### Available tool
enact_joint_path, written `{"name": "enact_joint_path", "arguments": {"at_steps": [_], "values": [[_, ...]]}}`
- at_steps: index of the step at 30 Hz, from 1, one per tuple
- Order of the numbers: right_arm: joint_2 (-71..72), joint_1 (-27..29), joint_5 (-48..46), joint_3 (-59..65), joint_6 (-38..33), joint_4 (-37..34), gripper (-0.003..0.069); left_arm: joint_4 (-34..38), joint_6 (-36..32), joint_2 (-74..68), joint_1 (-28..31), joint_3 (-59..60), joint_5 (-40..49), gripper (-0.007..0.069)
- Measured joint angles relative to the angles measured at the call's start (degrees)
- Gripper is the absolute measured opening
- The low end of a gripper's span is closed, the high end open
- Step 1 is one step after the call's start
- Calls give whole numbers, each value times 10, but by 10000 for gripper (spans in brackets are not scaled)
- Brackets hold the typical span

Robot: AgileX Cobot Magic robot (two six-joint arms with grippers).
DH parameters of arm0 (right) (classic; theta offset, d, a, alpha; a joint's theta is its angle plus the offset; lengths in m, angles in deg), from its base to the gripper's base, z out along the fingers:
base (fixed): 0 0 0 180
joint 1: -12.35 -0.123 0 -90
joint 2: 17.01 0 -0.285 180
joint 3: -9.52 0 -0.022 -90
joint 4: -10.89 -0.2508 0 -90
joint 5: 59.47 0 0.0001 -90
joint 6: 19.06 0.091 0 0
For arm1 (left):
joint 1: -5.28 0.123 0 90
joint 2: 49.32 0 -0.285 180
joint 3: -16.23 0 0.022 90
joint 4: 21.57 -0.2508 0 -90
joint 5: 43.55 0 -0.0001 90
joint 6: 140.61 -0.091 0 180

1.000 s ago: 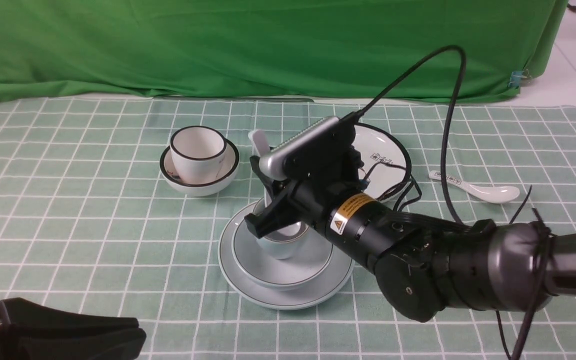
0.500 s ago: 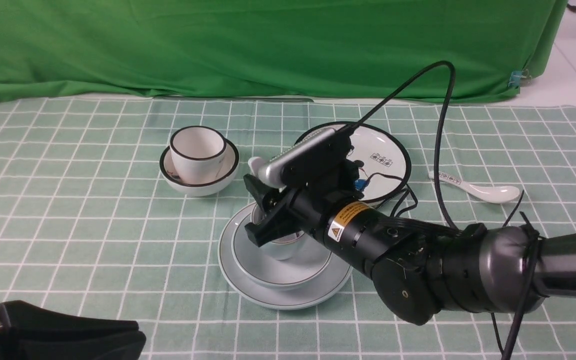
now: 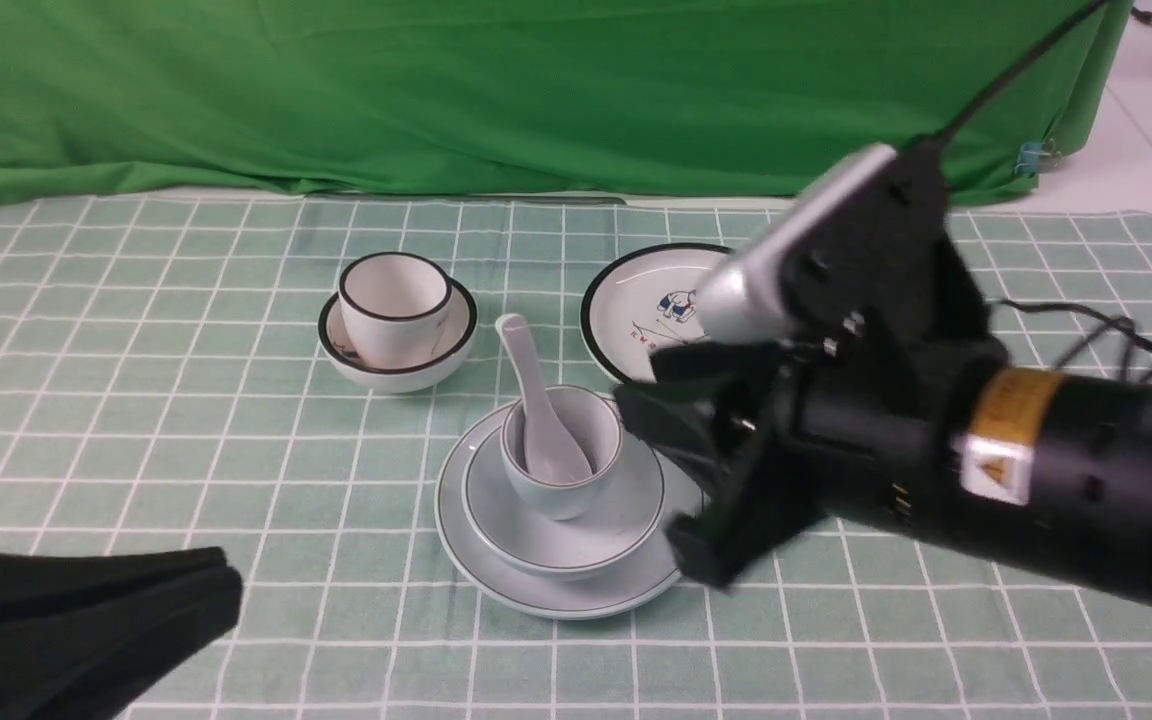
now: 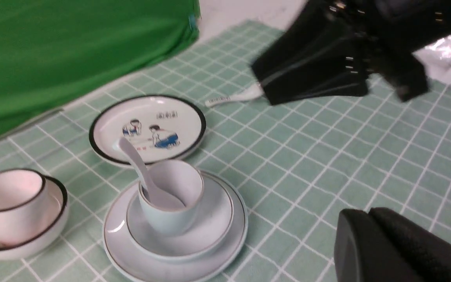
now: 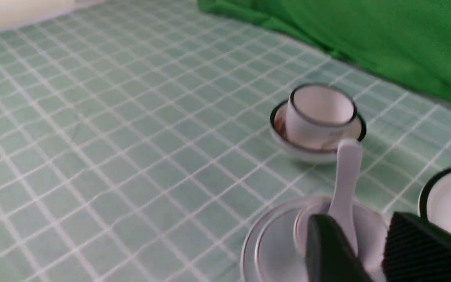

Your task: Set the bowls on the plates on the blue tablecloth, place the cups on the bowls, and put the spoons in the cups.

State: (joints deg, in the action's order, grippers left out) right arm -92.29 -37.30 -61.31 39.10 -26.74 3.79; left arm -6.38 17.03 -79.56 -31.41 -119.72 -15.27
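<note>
green backdrop cloth (image 3: 436, 90) closes the far side of the worktop, and the pale blue-green gridded tablecloth (image 3: 136, 400) runs wide on every side.

front view: the plain white ceramic spoon (image 3: 526, 370) leans in the pale bluish-white cup (image 3: 561, 495). that cup sits in the pale thin-rimmed bowl (image 3: 496, 500) on the plain white plate (image 3: 556, 600), so this set looks finished. the right tool (image 3: 681, 480) hangs just right of it, jaws apart and empty. the left tool (image 3: 206, 600) is low at the near edge, closed on nothing.

left wrist view: the black-rimmed cartoon plate (image 4: 178, 129) lies bare, with the printed-handle spoon (image 4: 229, 97) beyond it and free cloth between.

right wrist view: the black-rimmed white cup (image 5: 311, 125) sits in its black-rimmed bowl (image 5: 303, 152) on the cloth, not on a plate, with open cloth around.
</note>
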Motion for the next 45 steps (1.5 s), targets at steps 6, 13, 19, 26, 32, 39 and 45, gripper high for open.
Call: {"name": "enact_joint_path", "arguments": {"at_steps": [6,13,19,26,32,39,45], "values": [[157,-5,-142,86,77,-1,25,1,0,112,0,147,-181,10],[232,-5,-152,139,113,-1,30,1,0,118,0,223,-283,10],[251,-5,-153,153,115,-1,48,1,0,118,0,279,-283,10],[254,-5,-153,154,115,-1,69,-3,0,118,0,324,-279,10],[321,169,-144,203,90,-20,20,-15,0,118,0,335,-271,10],[507,376,-110,392,-12,-28,16,-16,0,118,0,335,-260,10],[635,471,-115,478,-25,-29,16,-16,0,118,0,335,-259,11]]}}
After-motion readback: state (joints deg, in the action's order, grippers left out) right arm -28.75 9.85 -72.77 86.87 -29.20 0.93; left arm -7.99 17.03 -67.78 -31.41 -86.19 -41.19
